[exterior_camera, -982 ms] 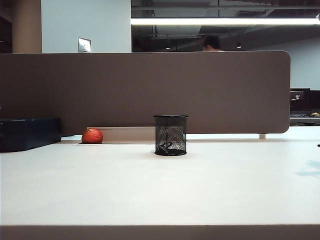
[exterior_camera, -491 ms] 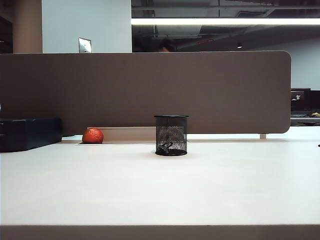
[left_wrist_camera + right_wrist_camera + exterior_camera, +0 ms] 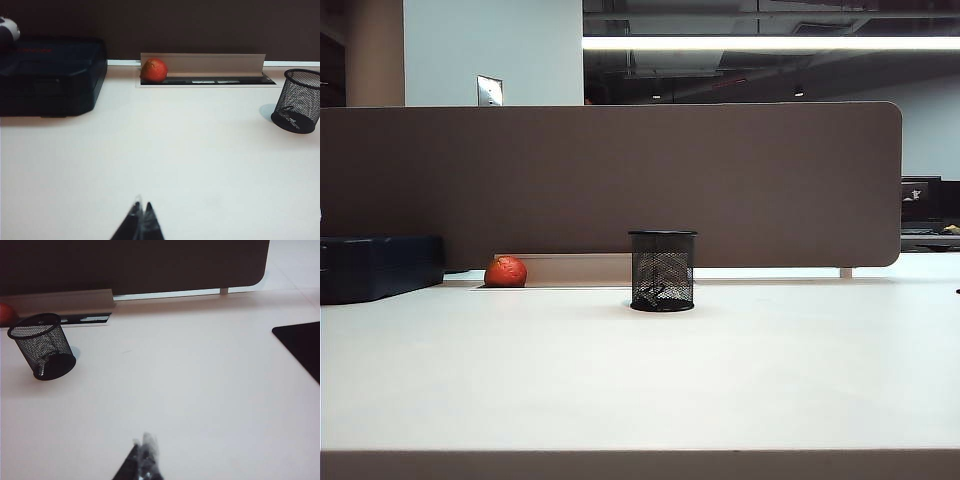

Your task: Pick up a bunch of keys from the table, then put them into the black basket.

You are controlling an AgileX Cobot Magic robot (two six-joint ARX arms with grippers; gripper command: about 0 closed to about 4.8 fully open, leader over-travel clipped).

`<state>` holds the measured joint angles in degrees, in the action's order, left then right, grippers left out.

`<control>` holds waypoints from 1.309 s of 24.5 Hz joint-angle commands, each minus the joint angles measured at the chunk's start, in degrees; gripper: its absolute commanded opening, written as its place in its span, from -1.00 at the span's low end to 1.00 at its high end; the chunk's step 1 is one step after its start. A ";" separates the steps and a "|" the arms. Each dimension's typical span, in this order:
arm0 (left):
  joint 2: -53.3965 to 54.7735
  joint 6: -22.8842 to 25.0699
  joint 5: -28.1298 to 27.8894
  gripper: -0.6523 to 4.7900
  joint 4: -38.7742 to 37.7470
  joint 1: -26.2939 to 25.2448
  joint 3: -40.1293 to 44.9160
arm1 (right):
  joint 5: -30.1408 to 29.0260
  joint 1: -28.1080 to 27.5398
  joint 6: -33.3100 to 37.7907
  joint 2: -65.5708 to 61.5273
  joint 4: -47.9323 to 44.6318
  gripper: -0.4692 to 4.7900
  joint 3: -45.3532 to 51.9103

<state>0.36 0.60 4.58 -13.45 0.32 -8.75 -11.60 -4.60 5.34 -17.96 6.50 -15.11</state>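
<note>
Nearest, two grippers hover over bare table [image 3: 640, 380]: the left gripper [image 3: 140, 220] and the right gripper [image 3: 143, 460], each with fingers pressed together, holding nothing. Farther back stands one black basket [image 3: 662, 270], the bunch of keys [image 3: 654, 291] lying at its bottom (seen through the mesh). Beyond: one orange ball [image 3: 505, 271], one dark blue box [image 3: 378, 266], one partition [image 3: 610, 180].

left tool [image 3: 140, 220]: closed, above table | right tool [image 3: 145, 460]: closed, empty
</note>
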 commanded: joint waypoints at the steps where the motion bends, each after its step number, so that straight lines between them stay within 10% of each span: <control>1: 0.02 1.16 -0.94 -0.78 1.07 -0.02 -0.13 | 1.03 0.07 2.01 6.14 -0.74 -0.84 3.19; 32: 0.02 4.15 -1.99 -0.78 16.31 0.04 8.13 | 4.63 0.11 -2.47 17.86 -3.91 -0.84 14.73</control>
<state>0.38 4.19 2.76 0.75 0.32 -0.47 -8.56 -4.58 3.73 -0.12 5.32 -0.51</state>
